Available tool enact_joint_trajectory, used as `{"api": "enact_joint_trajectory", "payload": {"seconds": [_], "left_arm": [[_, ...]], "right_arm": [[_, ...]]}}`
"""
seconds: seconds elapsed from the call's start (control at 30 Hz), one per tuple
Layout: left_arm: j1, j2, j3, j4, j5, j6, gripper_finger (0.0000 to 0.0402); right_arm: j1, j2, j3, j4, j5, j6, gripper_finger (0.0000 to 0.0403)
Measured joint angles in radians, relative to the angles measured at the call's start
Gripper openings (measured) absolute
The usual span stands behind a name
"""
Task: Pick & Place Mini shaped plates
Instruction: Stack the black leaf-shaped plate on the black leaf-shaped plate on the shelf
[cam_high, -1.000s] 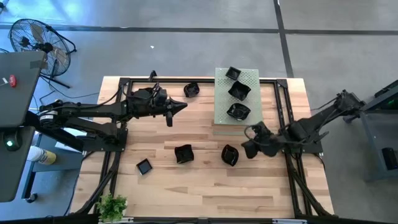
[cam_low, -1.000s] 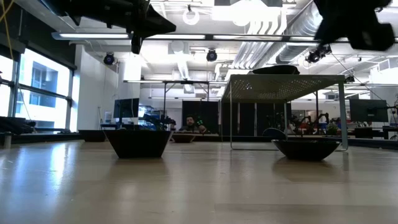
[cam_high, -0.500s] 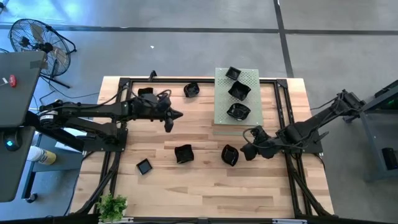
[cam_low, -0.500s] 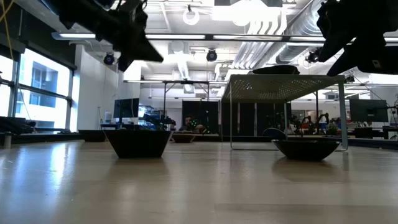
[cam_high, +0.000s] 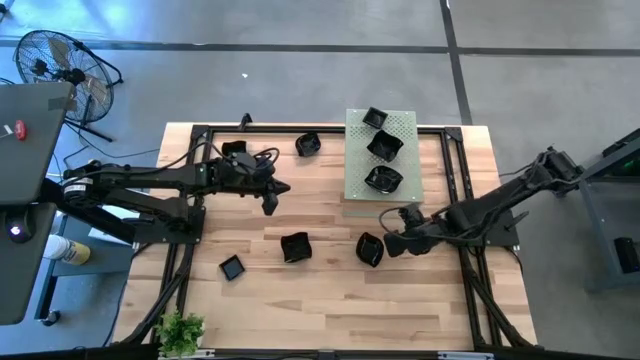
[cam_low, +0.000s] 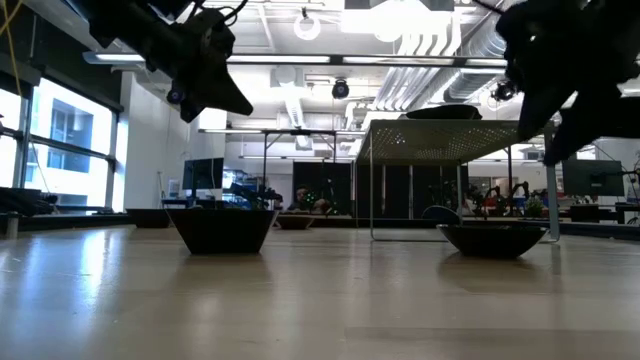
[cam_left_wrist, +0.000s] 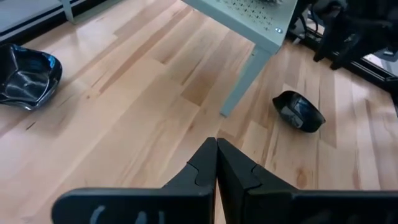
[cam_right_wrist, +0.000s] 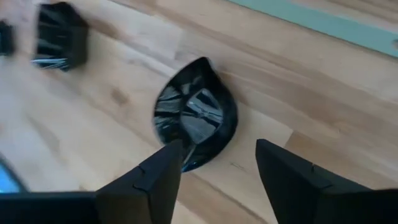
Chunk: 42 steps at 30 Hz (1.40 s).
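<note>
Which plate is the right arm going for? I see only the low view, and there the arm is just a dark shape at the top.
Observer: Probably the leaf-shaped plate. It lies on the bare wood and the right gripper is right beside it.
Operator: Are its fingers open?
Observer: Yes. The right wrist view shows the fingers spread, with the plate ahead of the gap, not between them.
Operator: And the left arm?
Observer: The left gripper is shut on nothing, above bare wood.

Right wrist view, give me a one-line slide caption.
Open right gripper poised over a teardrop-shaped black mini plate on the wooden table.
</note>
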Motion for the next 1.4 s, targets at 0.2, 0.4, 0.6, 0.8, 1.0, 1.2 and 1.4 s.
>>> {"api": "enact_joint_trajectory", "payload": {"seconds": [0.2, 0.4, 0.6, 0.8, 1.0, 1.2, 1.4], "left_arm": [[0.000, 0.000, 0.000, 0.000, -0.003, 0.006, 0.0001], [-0.002, 0.000, 0.000, 0.000, 0.006, 0.014, 0.0001], [-0.002, 0.001, 0.000, 0.000, 0.007, 0.023, 0.0001], [-0.002, 0.001, 0.000, -0.007, 0.009, 0.027, 0.0001], [-0.002, 0.001, 0.000, -0.006, 0.009, 0.049, 0.0001], [-0.002, 0.001, 0.000, -0.003, 0.045, 0.049, 0.0001], [-0.002, 0.001, 0.000, -0.003, 0.053, 0.049, 0.0001]], "right_arm": [[-0.051, 0.085, 0.000, 0.008, -0.044, 0.018, 0.0209], [-0.077, 0.095, 0.000, 0.087, -0.112, 0.019, 0.0192], [-0.095, 0.095, 0.001, 0.082, -0.126, 0.019, 0.0178], [-0.102, 0.111, -0.012, 0.094, -0.130, 0.020, 0.0163], [-0.102, 0.134, -0.136, 0.255, -0.131, 0.090, 0.0148], [-0.102, 0.135, -0.255, 0.503, -0.121, 0.115, 0.0129], [-0.102, 0.135, -0.296, 0.537, -0.109, 0.106, 0.0110]]}}
